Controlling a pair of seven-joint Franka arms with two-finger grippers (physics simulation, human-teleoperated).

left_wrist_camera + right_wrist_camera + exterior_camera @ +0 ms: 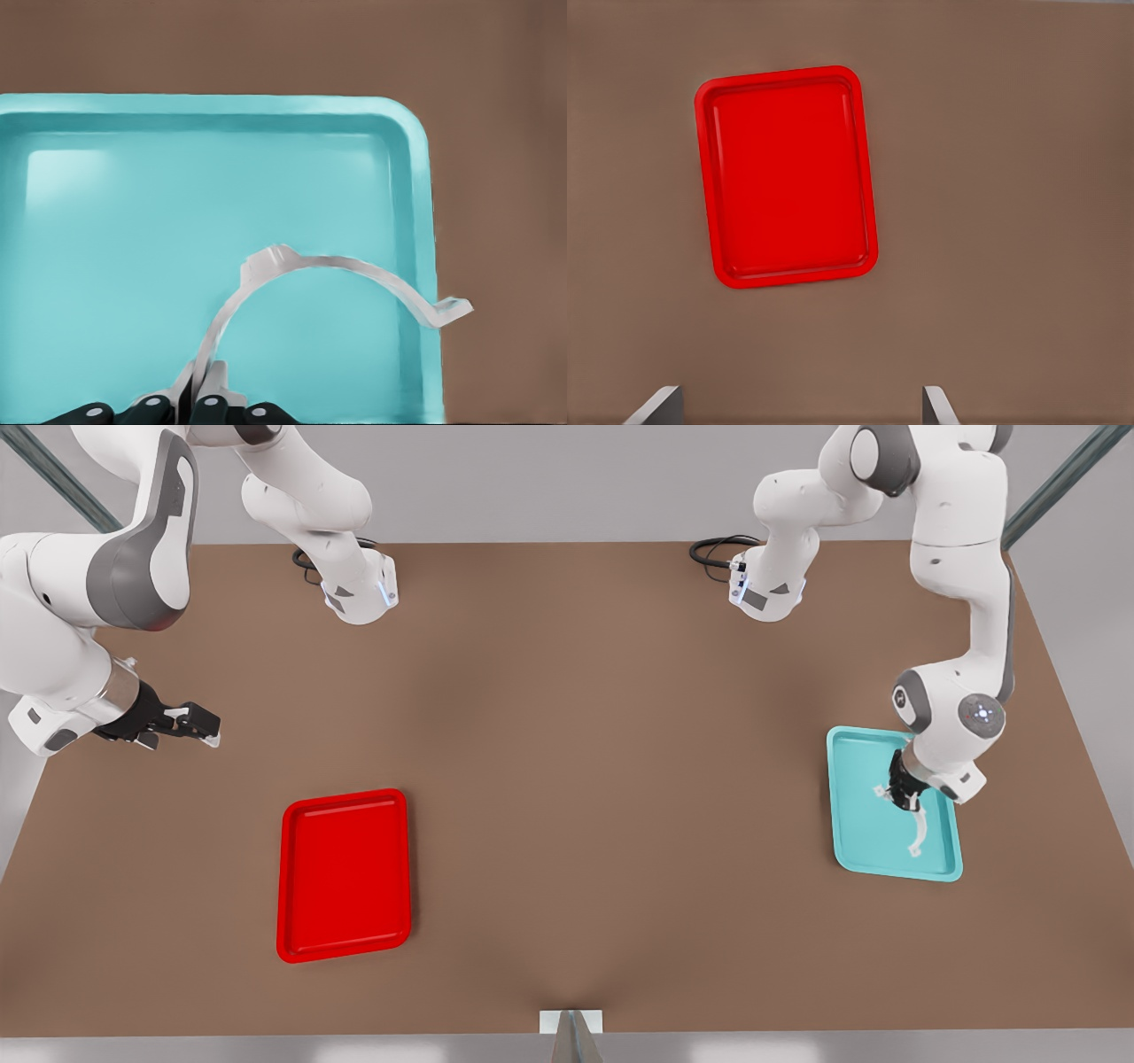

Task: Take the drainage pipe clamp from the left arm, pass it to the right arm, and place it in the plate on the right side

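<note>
- Front view: left gripper [907, 793] is down over the teal tray [850, 824] on the front view's right, fingers pinched on one end of the drainage pipe clamp [919, 829]. The rest of the clamp trails over the tray floor. Can't tell from here whether it is lifted or touching the tray.
- Front view: right gripper [190, 722] hovers over bare tabletop [567, 779] on the front view's left, well apart from the clamp, waiting. The plate [344, 875] is red, holds nothing, and lies nearer the front edge than that gripper.
- Left wrist view: fingers [213, 403] closed tight on the clamp [337, 270] near one tab. The arc reaches across the teal tray [133, 221], and the far tab pokes past the rim over the tabletop.
- Right wrist view: plate [787, 175] ahead, nothing in it. 2 fingers [656, 405] stand wide apart, holding nothing.
- Progress: 1 step looks done, the pickup grip. Left: lift, carry to centre, handover to right arm, drop in plate. Early stage.
</note>
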